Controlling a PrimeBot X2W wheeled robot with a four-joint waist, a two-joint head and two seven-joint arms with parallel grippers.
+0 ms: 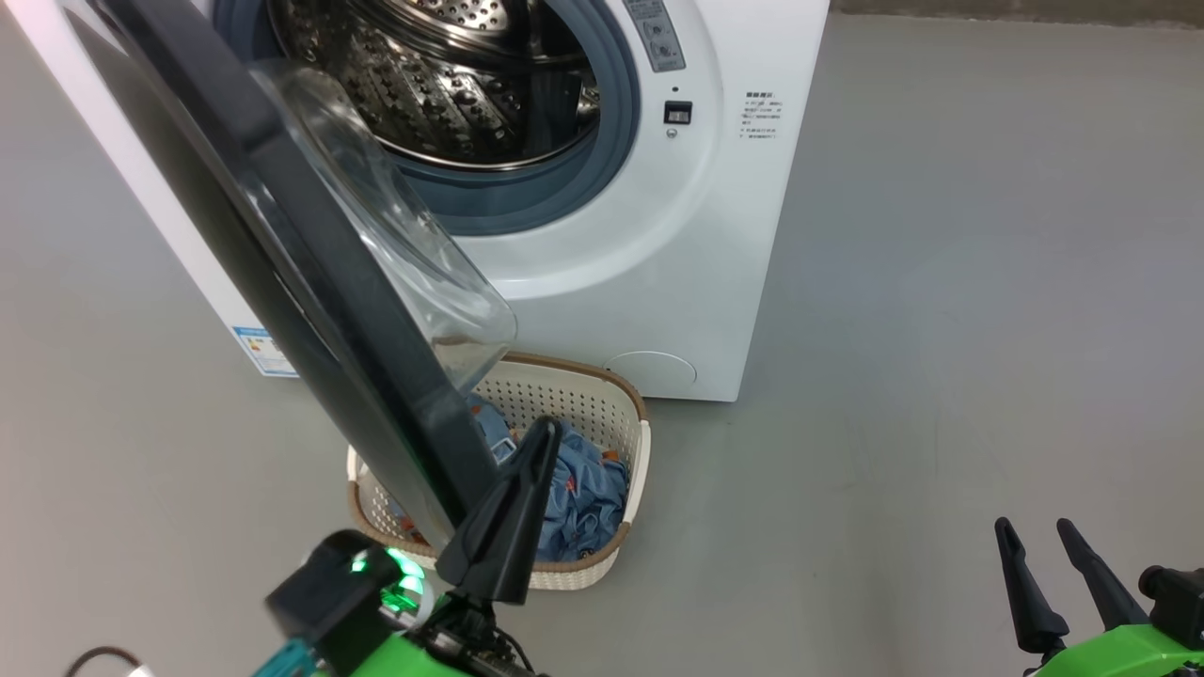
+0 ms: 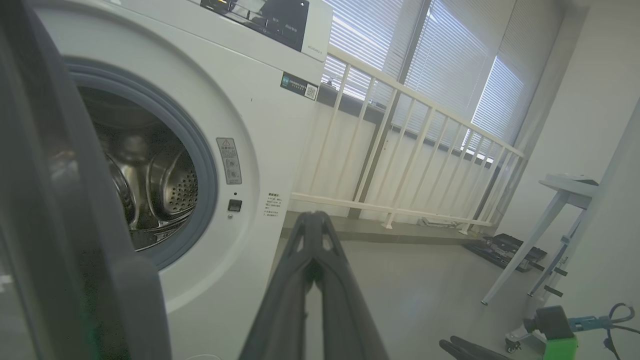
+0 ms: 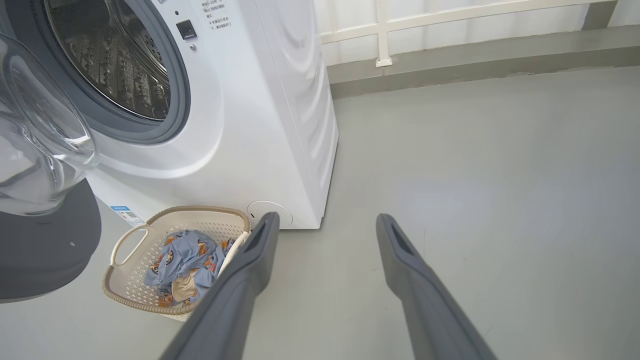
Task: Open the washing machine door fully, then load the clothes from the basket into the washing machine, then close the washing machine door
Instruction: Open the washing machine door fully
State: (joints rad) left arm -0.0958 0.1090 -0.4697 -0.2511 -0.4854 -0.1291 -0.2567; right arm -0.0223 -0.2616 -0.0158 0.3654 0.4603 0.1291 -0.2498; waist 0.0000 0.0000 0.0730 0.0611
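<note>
The washing machine [image 1: 658, 282] stands with its steel drum [image 1: 451, 85] exposed. The washing machine door [image 1: 310, 254], a black rim around a bulging glass bowl, hangs partway open toward me and covers the basket's left side. The cream basket [image 1: 602, 395] sits on the floor before the machine and holds the light blue clothes [image 1: 583, 498]. A beige piece [image 3: 185, 287] lies among them. My left gripper [image 1: 544, 431] is shut on nothing, right beside the door's lower edge and above the basket; I cannot tell if it touches the door. My right gripper [image 1: 1034, 523] is open and empty, low at the right.
Bare grey floor [image 1: 988, 282] stretches to the right of the machine. Beyond it runs a white railing [image 2: 400, 150] below blinds. A white stand [image 2: 550, 210] and a dark case [image 2: 505, 250] sit on the floor at the far right.
</note>
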